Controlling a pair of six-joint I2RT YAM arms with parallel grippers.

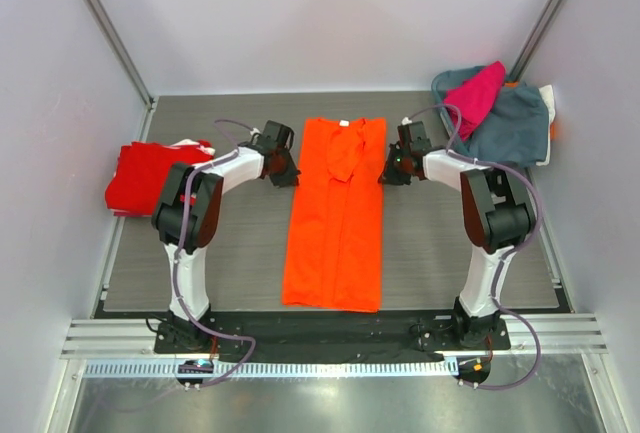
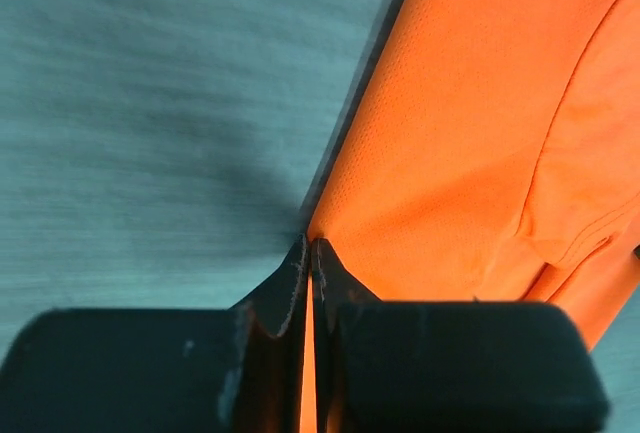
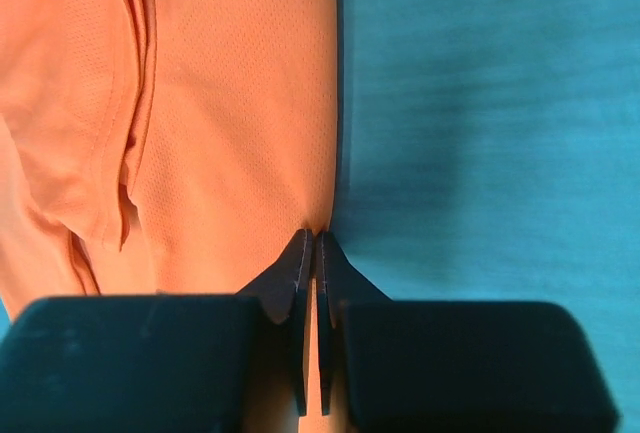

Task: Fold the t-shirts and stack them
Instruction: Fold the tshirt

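Observation:
The bright orange t-shirt [image 1: 336, 215] lies lengthwise in the middle of the table, its sides folded in to a long strip. My left gripper [image 1: 289, 175] is shut on its left edge near the top; orange cloth [image 2: 470, 143] shows between the fingers. My right gripper [image 1: 386, 175] is shut on its right edge at the same height, pinching the cloth [image 3: 220, 113]. A red t-shirt [image 1: 148, 175] lies folded at the table's left edge. A magenta t-shirt [image 1: 476, 95] lies crumpled on a pile at the back right.
The magenta shirt rests on a grey-blue garment [image 1: 508, 123], with white and orange cloth showing under its right side. Grey walls close in the dark table [image 1: 210, 263] on three sides. A metal rail [image 1: 330, 337] runs along the near edge by the arm bases.

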